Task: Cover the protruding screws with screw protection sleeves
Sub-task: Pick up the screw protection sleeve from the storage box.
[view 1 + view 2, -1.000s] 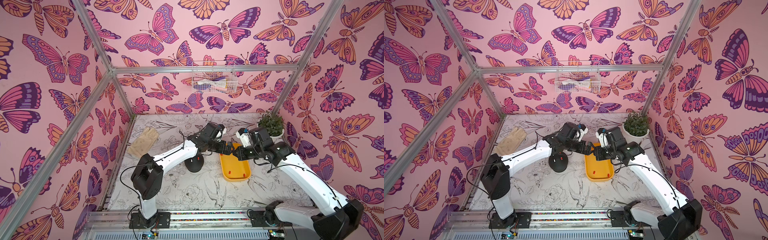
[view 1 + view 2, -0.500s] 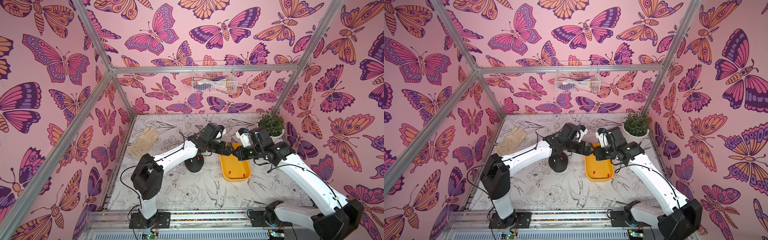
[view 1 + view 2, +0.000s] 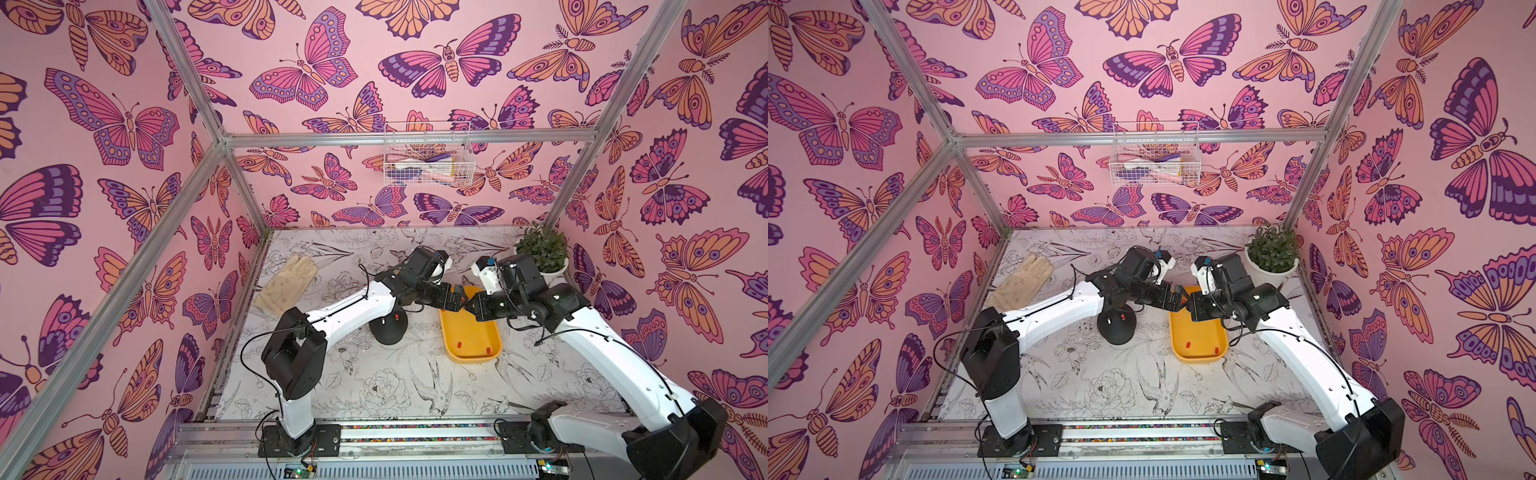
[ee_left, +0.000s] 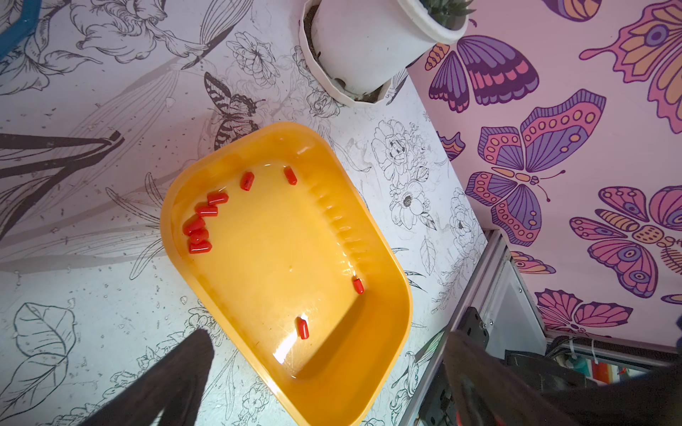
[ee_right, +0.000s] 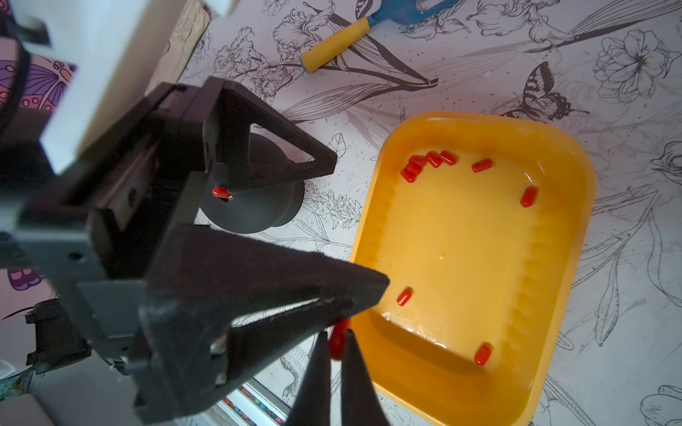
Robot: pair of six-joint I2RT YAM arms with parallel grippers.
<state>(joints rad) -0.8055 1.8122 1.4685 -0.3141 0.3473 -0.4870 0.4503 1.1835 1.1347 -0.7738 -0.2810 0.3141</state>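
top views: high overhead, facing down | wrist views: close, sharing yellow tray (image 4: 273,265) (image 5: 461,258)

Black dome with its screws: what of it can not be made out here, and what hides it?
- In a top view: the left arm covers the far side of the black dome; one red sleeve and one bare screw show, the third does not.
- Right wrist view: the left gripper hides most of the dome; only one red sleeve shows.
- Left wrist view: dome outside the frame.

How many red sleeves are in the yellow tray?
9 sleeves: five clustered in one tray corner, two along that end, two at the opposite end; cluster may hide more.
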